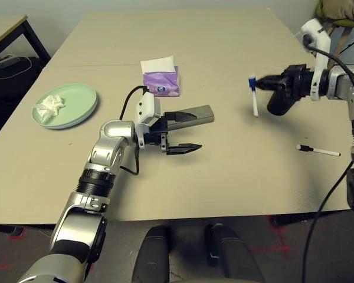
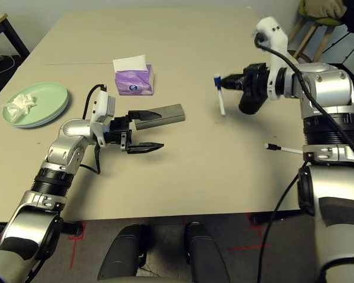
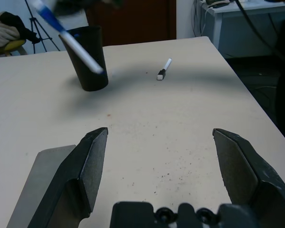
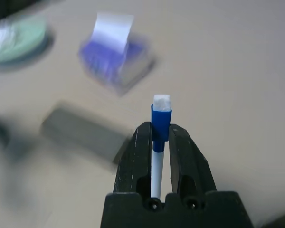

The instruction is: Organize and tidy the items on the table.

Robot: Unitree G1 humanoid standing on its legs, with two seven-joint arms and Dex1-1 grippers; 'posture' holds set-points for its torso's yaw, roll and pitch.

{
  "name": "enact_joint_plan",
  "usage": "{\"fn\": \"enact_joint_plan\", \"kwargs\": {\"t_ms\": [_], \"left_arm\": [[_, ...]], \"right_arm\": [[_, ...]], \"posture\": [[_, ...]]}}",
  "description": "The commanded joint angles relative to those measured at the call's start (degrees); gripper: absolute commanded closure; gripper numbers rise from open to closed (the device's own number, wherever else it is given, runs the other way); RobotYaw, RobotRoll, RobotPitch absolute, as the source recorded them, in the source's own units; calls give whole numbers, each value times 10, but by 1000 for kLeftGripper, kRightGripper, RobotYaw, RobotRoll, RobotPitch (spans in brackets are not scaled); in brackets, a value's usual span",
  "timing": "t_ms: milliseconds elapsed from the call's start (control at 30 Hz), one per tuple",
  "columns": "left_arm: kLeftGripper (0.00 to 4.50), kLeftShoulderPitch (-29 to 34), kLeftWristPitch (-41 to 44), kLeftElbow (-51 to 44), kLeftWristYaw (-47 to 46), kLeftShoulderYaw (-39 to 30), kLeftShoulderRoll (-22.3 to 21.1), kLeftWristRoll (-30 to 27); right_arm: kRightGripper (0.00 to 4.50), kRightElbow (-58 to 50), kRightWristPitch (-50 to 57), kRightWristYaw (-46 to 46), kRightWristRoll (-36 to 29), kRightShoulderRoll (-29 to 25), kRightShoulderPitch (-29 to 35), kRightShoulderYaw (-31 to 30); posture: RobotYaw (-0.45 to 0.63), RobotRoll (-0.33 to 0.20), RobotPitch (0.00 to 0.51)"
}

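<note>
While the right gripper (image 2: 223, 82) is clamped on a blue-capped marker (image 2: 220, 94) hanging above the table's (image 1: 224, 177) right side beside the black cup (image 2: 249, 97), the left gripper (image 1: 186, 131) hovers mid-table, fingers spread wide, touching nothing, over the grey case (image 1: 194, 114). Second marker (image 1: 318, 151) lies near the right edge.

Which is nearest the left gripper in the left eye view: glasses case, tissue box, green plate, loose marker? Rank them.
From the left gripper:
1. Glasses case, right beside its fingers.
2. Tissue box, farther up the table.
3. Green plate and loose marker, on opposite sides: too close to call.
</note>
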State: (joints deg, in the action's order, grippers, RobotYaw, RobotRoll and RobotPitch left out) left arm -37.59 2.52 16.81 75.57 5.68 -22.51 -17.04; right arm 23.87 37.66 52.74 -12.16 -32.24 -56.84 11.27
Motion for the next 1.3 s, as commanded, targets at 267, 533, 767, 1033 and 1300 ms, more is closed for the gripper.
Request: {"fn": "enact_joint_plan", "kwargs": {"t_ms": [267, 533, 767, 1033, 1300], "left_arm": [[0, -1, 4, 3, 0, 6, 0, -6], [0, -7, 28, 3, -44, -9, 2, -4], [0, -14, 56, -4, -85, -21, 14, -16], [0, -17, 64, -4, -88, -23, 17, -23], [0, -18, 61, -2, -87, -22, 16, -23]], "right_arm": [[4122, 4, -263, -230, -17, 114, 51, 76], [4122, -24, -270, -290, -23, 110, 34, 72], [4122, -48, -207, -362, -12, 80, 21, 70], [4122, -81, -108, -436, -13, 71, 26, 74], [4122, -66, -85, -456, 5, 64, 34, 62]], "posture": [[136, 0, 109], [138, 0, 104], [137, 0, 102], [128, 0, 100], [136, 0, 101]]}}
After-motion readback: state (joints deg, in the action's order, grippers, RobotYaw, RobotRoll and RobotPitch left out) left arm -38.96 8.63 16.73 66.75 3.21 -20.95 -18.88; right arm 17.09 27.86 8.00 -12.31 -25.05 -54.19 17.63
